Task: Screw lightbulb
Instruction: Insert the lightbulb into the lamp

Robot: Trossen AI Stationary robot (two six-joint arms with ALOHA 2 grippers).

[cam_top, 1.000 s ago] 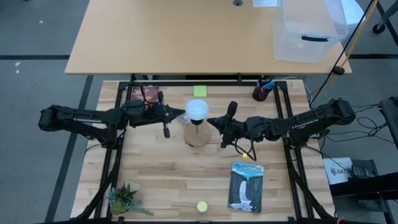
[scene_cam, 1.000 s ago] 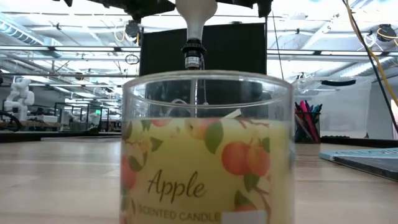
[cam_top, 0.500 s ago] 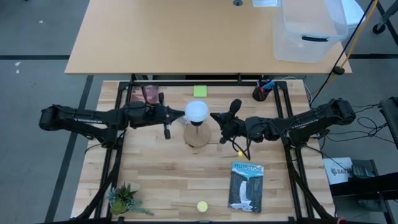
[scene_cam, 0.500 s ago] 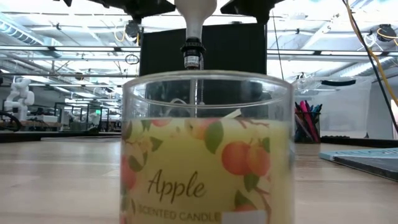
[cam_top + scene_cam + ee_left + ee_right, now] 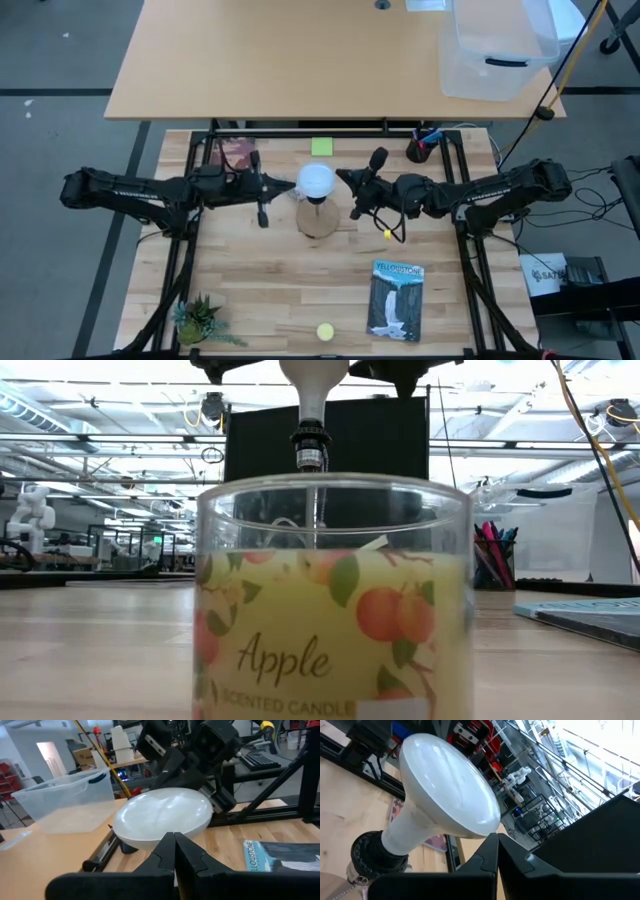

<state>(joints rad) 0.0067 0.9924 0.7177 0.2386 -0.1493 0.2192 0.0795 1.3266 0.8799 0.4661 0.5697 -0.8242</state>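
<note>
Standing upright in the black socket of a wooden base near table centre, the lightbulb shows its white dome up. Left gripper at 9 o'clock and right gripper at 3 o'clock, both w/ fingers pressed together, tips at the dome's rim.

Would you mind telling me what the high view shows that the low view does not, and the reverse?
Only the high view shows the wooden base, potted plant and, in full, the book and both shut tools, left tool and right tool, flanking the bulb's dome. Only the low view shows the apple candle's label. Both show the lightbulb standing in its socket.
</note>
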